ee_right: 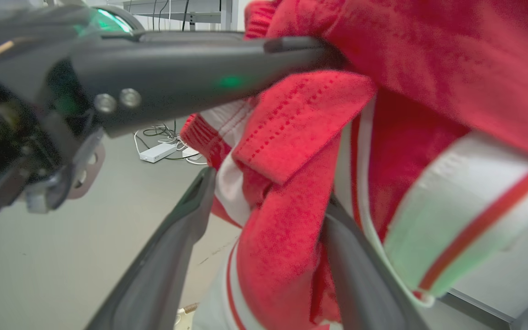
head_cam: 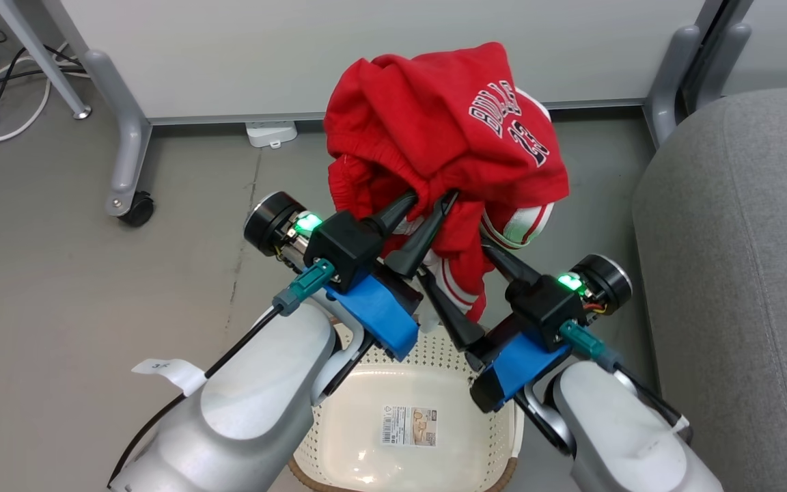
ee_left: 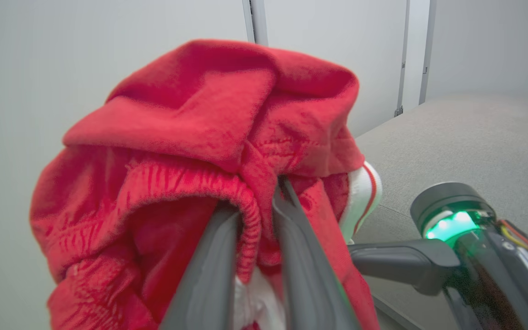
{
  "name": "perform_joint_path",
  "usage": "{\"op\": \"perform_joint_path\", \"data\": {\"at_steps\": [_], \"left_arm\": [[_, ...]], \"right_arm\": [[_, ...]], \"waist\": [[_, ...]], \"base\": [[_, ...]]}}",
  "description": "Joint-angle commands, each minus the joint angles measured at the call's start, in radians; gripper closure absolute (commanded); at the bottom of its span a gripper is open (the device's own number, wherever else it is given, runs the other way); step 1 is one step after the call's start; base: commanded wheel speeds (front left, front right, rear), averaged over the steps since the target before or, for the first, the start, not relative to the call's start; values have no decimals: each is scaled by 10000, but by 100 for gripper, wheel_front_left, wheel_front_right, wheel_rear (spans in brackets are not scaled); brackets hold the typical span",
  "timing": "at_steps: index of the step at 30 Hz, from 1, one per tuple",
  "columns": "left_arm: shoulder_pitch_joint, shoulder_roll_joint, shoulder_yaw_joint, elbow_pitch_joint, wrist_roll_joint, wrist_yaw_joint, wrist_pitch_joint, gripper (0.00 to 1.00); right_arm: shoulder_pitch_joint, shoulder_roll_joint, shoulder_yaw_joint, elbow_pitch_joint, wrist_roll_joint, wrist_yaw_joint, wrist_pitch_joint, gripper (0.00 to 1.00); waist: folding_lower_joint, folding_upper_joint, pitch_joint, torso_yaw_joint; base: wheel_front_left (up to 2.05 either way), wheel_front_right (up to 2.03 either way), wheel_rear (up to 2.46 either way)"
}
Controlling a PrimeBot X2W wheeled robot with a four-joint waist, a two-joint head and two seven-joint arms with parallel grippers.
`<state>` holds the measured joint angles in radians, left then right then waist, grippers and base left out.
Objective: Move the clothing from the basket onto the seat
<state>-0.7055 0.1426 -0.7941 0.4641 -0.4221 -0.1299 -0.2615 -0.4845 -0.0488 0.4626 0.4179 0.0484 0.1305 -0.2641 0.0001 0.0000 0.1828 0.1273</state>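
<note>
We are holding the clothing (head_cam: 434, 116) up in the air with our left gripper (head_cam: 431, 199). Its two fingers are pressing close together on a fold of red fabric by the gathered hem. In the left wrist view the clothing (ee_left: 200, 119) is bunching over and around the left gripper (ee_left: 257, 201), covering its fingertips. The bundle is hanging crumpled above and beyond the basket (head_cam: 496, 437), clear of its rim, with a strip of striped trim dangling down towards it.

Our right gripper (head_cam: 453, 256) is sitting just beside the left one with its fingers spread wide. In the right wrist view a hanging flap of the clothing (ee_right: 406, 68) is falling between the fingers of the right gripper (ee_right: 268, 192). One finger is reaching in under the bundle, but the fingers are not closing on anything.

The seat (head_cam: 742, 273) is lying off to our right, apart from the clothing. The basket is sitting on the floor (head_cam: 59, 307) beneath our forearms.
</note>
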Motion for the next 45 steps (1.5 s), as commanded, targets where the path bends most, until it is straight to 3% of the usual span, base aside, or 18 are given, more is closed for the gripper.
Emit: {"op": "perform_joint_path", "data": {"at_steps": [1, 9, 11, 36, 37, 38, 39, 45], "left_arm": [[-248, -75, -25, -96, -54, -1, -55, 100], [-203, -307, -153, -243, -115, -1, -54, 100], [-182, -337, -171, -260, -136, -1, -55, 100], [42, -273, 36, -89, -109, -2, -54, 100], [39, -279, 68, -79, -90, -2, -54, 90], [44, -294, 110, -75, -57, -2, -54, 16], [48, -314, 193, -101, 10, 31, -54, 0], [175, -383, 460, -180, 312, 61, -54, 0]], "right_arm": [[-283, -29, -74, 242, 51, 5, -7, 0], [-838, -21, -17, 752, 753, 5, -7, 0], [-925, -22, 31, 861, 862, 5, -7, 100], [-777, -18, 213, 718, 1090, 5, -6, 100], [-772, -18, 222, 713, 1096, 5, -6, 100], [-762, -18, 227, 711, 1103, 5, -6, 100], [-749, -18, 236, 713, 1103, 5, -6, 100], [-642, -20, 277, 746, 1121, 5, -6, 100]], "waist": [[-1, 0, 17, 59], [-1, 0, 46, 238], [-1, 0, 63, 273], [-1, 0, -39, 275], [-1, 0, -45, 279], [-1, 0, -50, 286], [-1, 0, -57, 293], [-1, 0, -143, 317]], "base": [[0, 0, 0], [0, 0, 0], [0, 0, 0], [0, 0, 0], [0, 0, 0], [0, 0, 0], [0, 0, 0], [0, 0, 0]]}}
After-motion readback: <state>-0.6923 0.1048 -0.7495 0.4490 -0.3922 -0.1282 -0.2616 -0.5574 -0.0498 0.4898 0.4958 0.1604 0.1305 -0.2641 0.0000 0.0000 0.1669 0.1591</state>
